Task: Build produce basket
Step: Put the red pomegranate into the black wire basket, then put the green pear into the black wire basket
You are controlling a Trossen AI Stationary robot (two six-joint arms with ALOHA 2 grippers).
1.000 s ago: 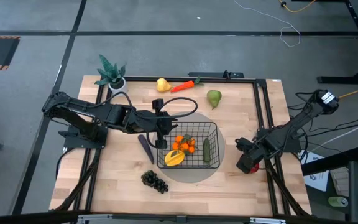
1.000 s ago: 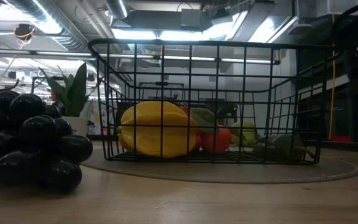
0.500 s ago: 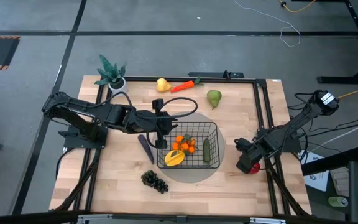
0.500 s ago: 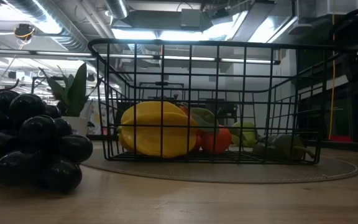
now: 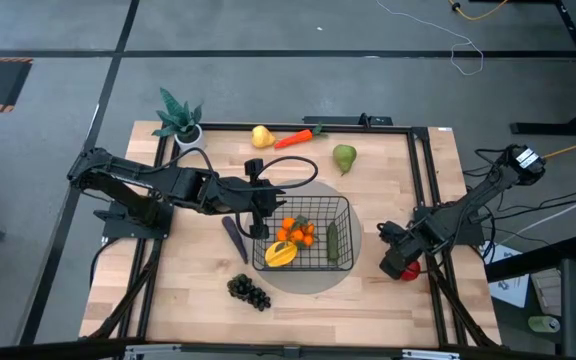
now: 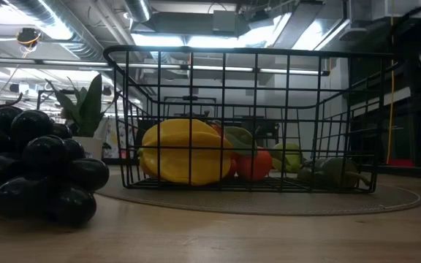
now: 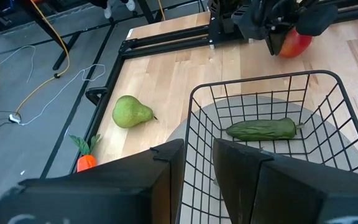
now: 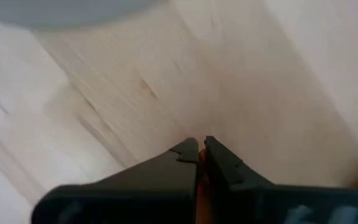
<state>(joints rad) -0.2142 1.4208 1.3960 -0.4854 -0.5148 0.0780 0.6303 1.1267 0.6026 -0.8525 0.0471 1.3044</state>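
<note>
**Produce basket part-filled; right claw shut at the red apple, 3 o'clock side of counter.**

L to R: grapes (image 5: 249, 291) lie on counter (image 5: 198, 300) at approx 7 o'clock of basket (image 5: 340, 203), eggplant (image 5: 234, 239) just beside its 9 o'clock wall. Left claw (image 7: 196, 163) is at basket's 10 o'clock corner, fingers part open well above the wire rim, holding nothing. Inside basket: star fruit (image 5: 279, 254), oranges (image 5: 297, 231), cucumber (image 5: 333, 241). Yellow pear (image 5: 261, 136), carrot (image 5: 299, 137), green pear (image 5: 344, 157) lie at 11–1 o'clock, well apart from basket. Right claw (image 5: 397, 267) is down at red apple (image 5: 409, 270), fingertips fully closed with a red sliver between; judged pinching only the edge or stem, hold doubtful. Advice: lift slow, confirm apple rises w/ claw; if it slips, reopen wide, straddle the body, re-close before carrying toward basket.
</note>
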